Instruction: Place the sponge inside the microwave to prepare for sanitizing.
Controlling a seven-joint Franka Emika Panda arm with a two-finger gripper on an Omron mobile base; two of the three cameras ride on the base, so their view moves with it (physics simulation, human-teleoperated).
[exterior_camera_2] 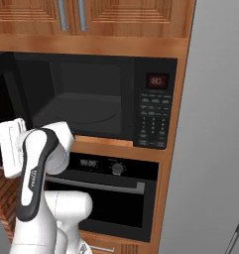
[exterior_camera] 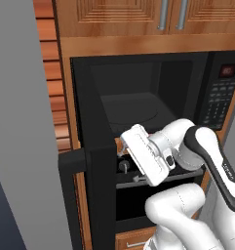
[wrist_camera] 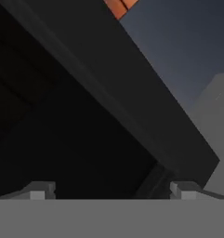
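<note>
The microwave (exterior_camera: 138, 93) (exterior_camera_2: 91, 94) stands open, its dark cavity and round turntable (exterior_camera: 133, 114) bare. Its black door (exterior_camera: 97, 166) swings out to the left. The keypad (exterior_camera_2: 153, 121) and red display (exterior_camera_2: 157, 80) are on the right side. My white hand (exterior_camera: 144, 155) (exterior_camera_2: 12, 146) hovers just below the cavity's front edge, close to the inner face of the door. In the hand view my gripper (wrist_camera: 111, 190) is open, its fingertips (wrist_camera: 39, 189) wide apart with nothing between them, facing the dark door. The sponge is out of view.
A black oven with a knob (exterior_camera_2: 117, 169) and a silver bar handle (exterior_camera_2: 101, 184) sits under the microwave. Wooden cabinets (exterior_camera_2: 126, 15) hang above. A tall grey panel (exterior_camera: 16, 122) (exterior_camera_2: 215, 124) flanks the unit, close to the open door.
</note>
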